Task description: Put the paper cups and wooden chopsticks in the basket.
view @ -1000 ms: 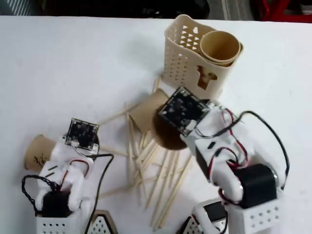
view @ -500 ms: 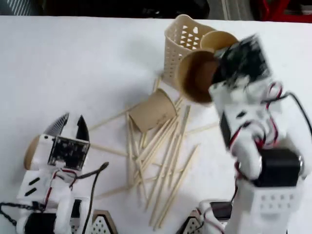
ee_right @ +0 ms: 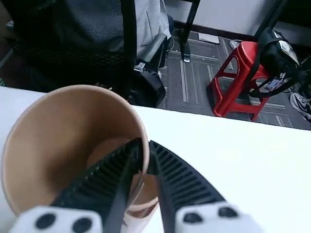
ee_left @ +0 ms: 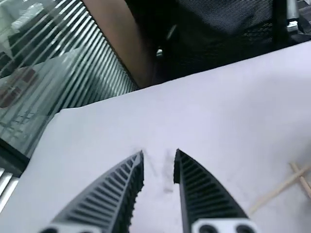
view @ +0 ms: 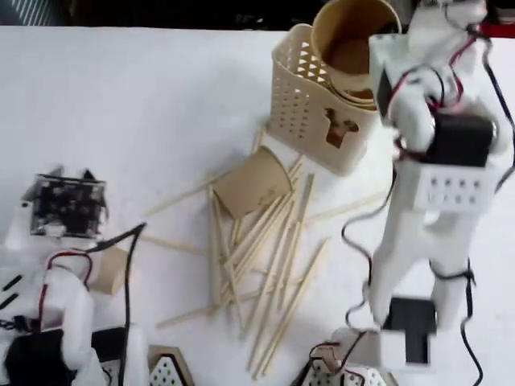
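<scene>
While the left gripper [ee_left: 159,155], lower left in the high view, is holding its jaws narrowly parted, its arm is half hiding one paper cup [view: 109,271]; a second cup [view: 253,183] is lying mid-frame among chopsticks [view: 269,257]; upper right, the right gripper [ee_right: 145,143] is pinching the wall of a third cup [view: 348,44] above the basket [view: 302,104].

High view: fixed, above near side, looking down over table [view: 161,96]; arm bases nearest, dark room past far edge.
Left wrist view: looks out along left gripper [ee_left: 159,153] across table's left part toward far edge; blinds [ee_left: 58,73] and chair [ee_left: 218,34] beyond.
Right wrist view: close on cup [ee_right: 63,136] pinched in right gripper [ee_right: 145,144], facing past far edge to floor and red stool [ee_right: 238,82].
Shared: high and right wrist, cup; high and left wrist, tabletop and chopsticks [ee_left: 277,191].
</scene>
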